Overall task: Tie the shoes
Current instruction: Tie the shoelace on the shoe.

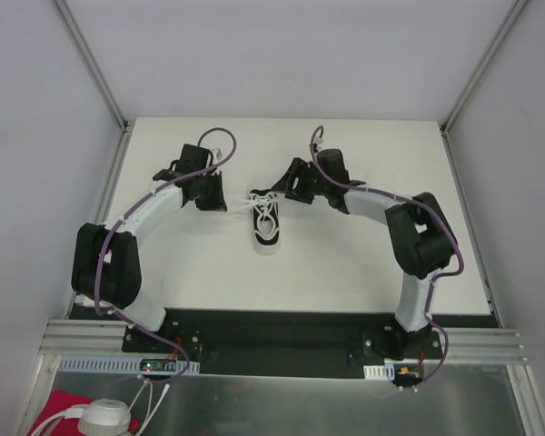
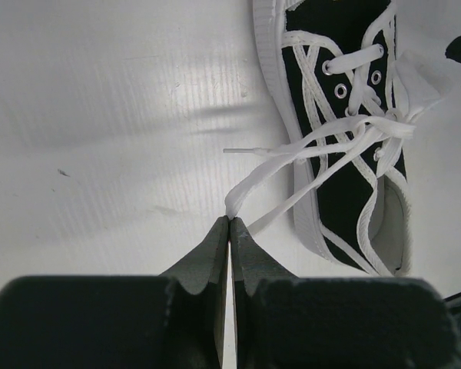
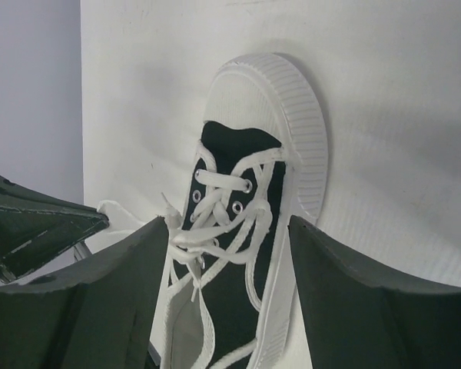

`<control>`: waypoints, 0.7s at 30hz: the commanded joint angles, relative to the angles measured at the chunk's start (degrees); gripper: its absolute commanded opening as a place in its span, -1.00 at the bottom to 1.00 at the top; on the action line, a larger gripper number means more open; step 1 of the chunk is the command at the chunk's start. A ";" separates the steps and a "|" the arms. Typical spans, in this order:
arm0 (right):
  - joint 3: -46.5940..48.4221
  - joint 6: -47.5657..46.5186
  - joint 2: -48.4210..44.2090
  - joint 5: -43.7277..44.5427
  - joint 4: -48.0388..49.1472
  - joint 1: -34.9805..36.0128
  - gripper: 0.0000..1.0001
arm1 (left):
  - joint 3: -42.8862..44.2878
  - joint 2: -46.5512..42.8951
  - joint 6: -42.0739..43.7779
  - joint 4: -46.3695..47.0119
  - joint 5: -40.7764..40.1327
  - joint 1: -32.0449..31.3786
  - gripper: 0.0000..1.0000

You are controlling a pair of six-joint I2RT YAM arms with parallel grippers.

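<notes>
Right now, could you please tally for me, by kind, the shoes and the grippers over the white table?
Black canvas sneaker with white sole: 1
Black two-finger grippers: 2, the left gripper shut on a thin white lace, the right gripper open
Total: 3

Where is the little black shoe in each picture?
Top external: shoe near the middle of the picture.
Left wrist: shoe at the right side, partly cut off.
Right wrist: shoe in the middle, toe pointing up.
Shared landmark: its crossed white laces.
</notes>
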 commanded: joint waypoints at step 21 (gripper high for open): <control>-1.38 -5.81 -6.53 -0.01 -3.35 6.90 -0.12 | 2.16 0.18 0.14 -0.59 0.06 -0.10 -1.00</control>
